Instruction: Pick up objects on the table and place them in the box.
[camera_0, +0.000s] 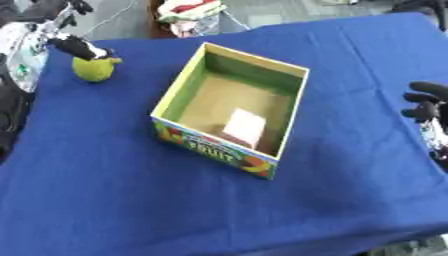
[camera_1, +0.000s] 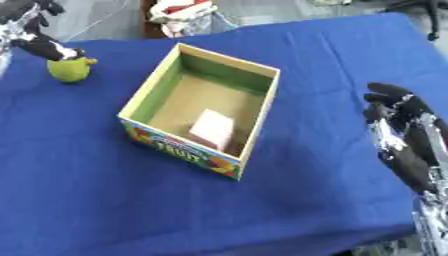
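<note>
A smooth blue cloth (camera_0: 105, 180) lies spread under a square cardboard box (camera_0: 171, 95) holding a pale pink block (camera_1: 213, 128), a round green fruit (camera_0: 94, 70) far-left is just below the left hand (camera_0: 80, 47), while the right hand (camera_1: 404, 132) is being rested open.

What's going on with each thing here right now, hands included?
Box: open-topped, upright on the blue table.
Pale block: already inside the box, on its floor.
Yellow-green fruit: on the table, left hand's fingers above it.
Left hand: reaching down toward the fruit.
Right hand: idle, fingers relaxed, holding nothing.
</note>
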